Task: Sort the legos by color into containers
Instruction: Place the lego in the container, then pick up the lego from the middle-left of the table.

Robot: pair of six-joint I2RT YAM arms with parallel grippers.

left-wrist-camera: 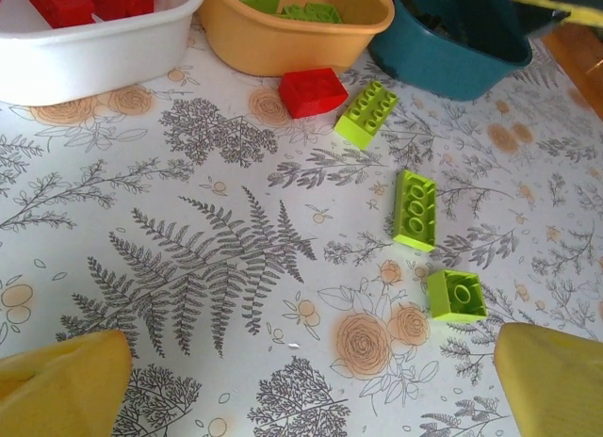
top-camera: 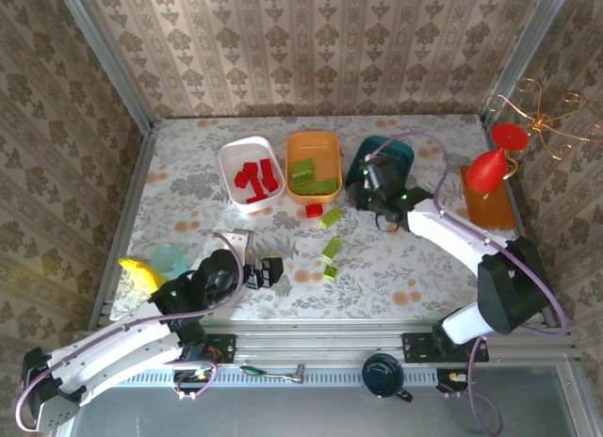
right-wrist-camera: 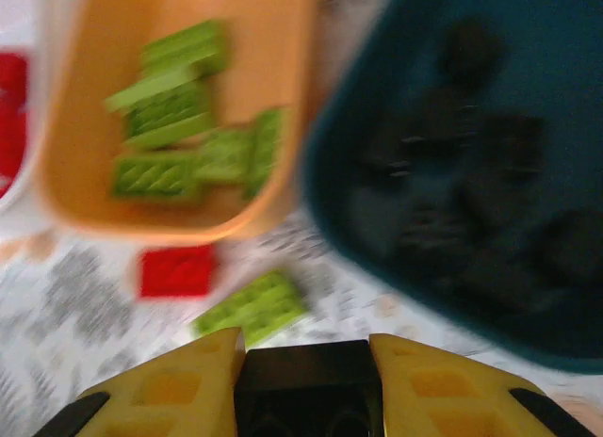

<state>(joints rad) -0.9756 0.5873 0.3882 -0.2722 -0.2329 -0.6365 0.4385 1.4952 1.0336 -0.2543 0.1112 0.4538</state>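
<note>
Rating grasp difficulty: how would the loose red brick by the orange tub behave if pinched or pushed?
The red brick looks like rigid moulded plastic, so it probably won't deform. Boxy and lying flat on the tablecloth, it should slide rather than roll. Being small, it is likely light.

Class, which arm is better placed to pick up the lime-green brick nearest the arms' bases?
Left. The left gripper is open close to that lime-green brick; the right gripper is shut on a black brick by the teal tub.
</note>
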